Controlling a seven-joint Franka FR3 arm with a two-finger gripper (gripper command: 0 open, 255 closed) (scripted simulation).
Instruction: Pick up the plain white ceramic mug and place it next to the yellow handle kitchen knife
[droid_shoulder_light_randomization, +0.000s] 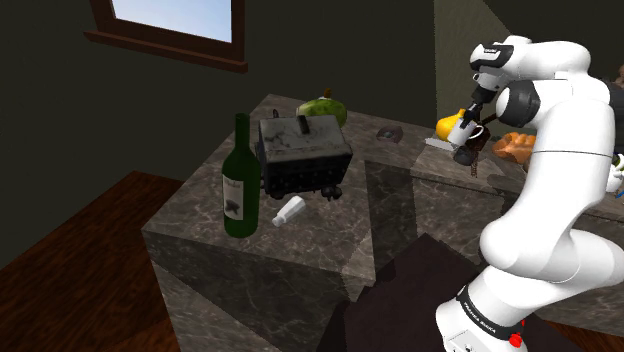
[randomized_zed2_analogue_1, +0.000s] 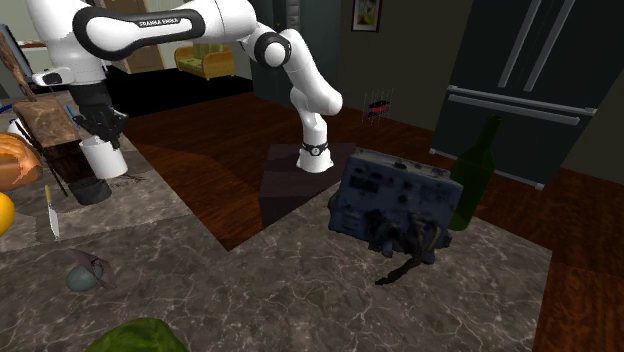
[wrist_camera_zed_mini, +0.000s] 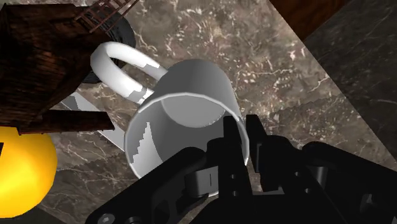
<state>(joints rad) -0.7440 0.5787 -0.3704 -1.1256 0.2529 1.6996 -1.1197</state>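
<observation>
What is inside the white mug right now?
Nothing shows inside the white mug: just its bare inner wall and floor. The fingers clasp its rim and cover the part of the inside nearest them.

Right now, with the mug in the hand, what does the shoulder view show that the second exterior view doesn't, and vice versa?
Shoulder view, not the second exterior: the window and a small white object lying beside the old radio-like box. Second exterior, not the shoulder: the refrigerator, a yellow armchair and a framed picture. Both: the hand shut on the white mug, the radio-like box, the green wine bottle and the marbled counter.
</observation>
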